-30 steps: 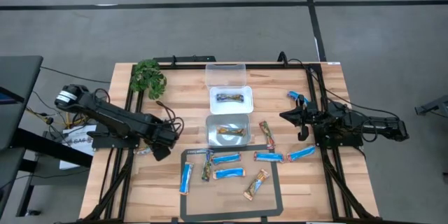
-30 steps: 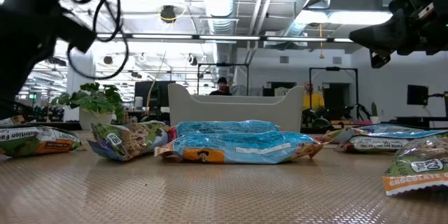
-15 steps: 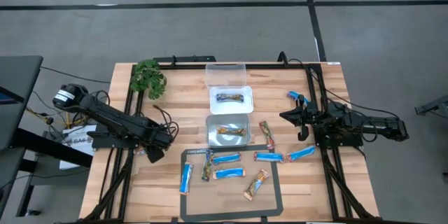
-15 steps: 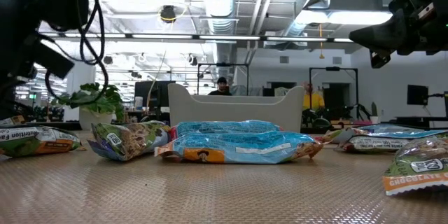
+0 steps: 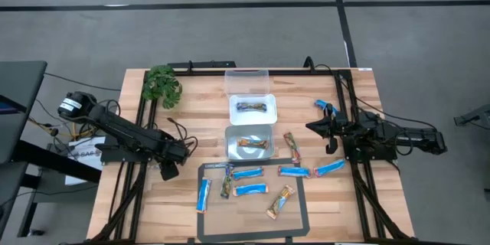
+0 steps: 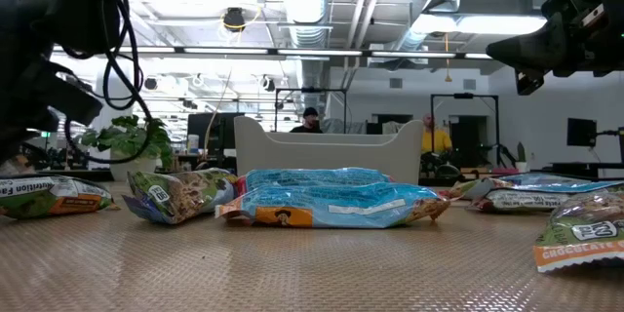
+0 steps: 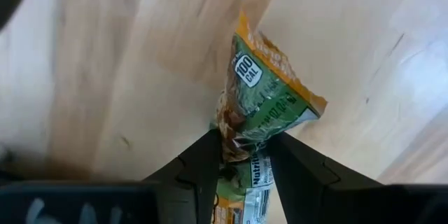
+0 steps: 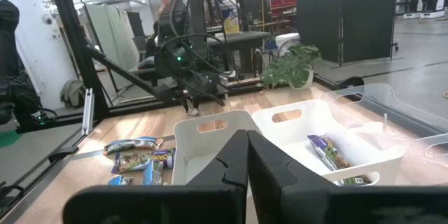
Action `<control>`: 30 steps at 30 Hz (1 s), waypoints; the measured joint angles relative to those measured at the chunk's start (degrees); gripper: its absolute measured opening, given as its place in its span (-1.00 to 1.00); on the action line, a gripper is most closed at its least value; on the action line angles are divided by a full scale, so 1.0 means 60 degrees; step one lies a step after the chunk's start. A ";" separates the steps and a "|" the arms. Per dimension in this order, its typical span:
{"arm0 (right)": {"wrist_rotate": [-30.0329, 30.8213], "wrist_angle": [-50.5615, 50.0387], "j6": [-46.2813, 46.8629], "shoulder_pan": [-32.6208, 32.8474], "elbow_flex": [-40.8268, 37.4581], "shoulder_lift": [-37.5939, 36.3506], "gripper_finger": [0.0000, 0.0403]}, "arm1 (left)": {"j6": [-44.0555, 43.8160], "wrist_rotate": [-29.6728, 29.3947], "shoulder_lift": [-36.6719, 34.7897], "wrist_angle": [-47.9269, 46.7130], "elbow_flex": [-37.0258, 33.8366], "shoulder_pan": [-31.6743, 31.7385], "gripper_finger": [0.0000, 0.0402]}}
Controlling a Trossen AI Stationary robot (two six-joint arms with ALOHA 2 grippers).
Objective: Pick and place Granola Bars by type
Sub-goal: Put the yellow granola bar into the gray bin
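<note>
From above, the table (image 5: 184,122) is pale wooden planks inside a black frame, with a dark-edged grey mat (image 5: 253,207) at its near edge. Thin, crinkly foil granola bars (image 5: 249,190) lie scattered on the mat and just beside it, most bright blue, a few tan or multicoloured. Two white, rounded-corner bins (image 5: 250,142) sit in a line behind the mat, each holding one bar, with a clear empty bin (image 5: 246,81) beyond. A leafy green plant (image 5: 161,86) stands at the far left corner. The left gripper (image 5: 166,168) is low over the wood left of the mat; the right gripper (image 5: 331,139) waits near the right edge.

At table height, the mat shows a fine woven texture, and a puffy blue wrapper (image 6: 336,203) lies centre.

The left wrist view shows the dark fingers (image 7: 203,171) part open around a green and orange bar (image 7: 259,108) against the wood.

In the right wrist view the fingers (image 8: 234,164) are pressed together, holding nothing.
</note>
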 joint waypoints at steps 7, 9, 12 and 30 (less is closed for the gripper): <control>0.0000 -0.0004 0.0000 -0.0001 0.0000 0.0003 -1.00 | 0.0308 -0.0271 0.0000 0.0320 0.0000 0.0000 -0.59; 0.0000 0.0000 0.0000 -0.0001 0.0000 0.0004 -1.00 | 0.0327 -0.0272 0.0000 0.0389 0.0000 0.0004 -0.68; 0.0000 0.0000 0.0000 0.0001 0.0000 0.0004 -1.00 | 0.0396 -0.0273 -0.0010 0.0527 0.0001 0.0004 -0.81; 0.0000 -0.0002 0.0000 0.0000 0.0000 0.0004 -1.00 | 0.2914 -0.1444 -0.2548 0.4430 -0.0018 0.0466 -0.91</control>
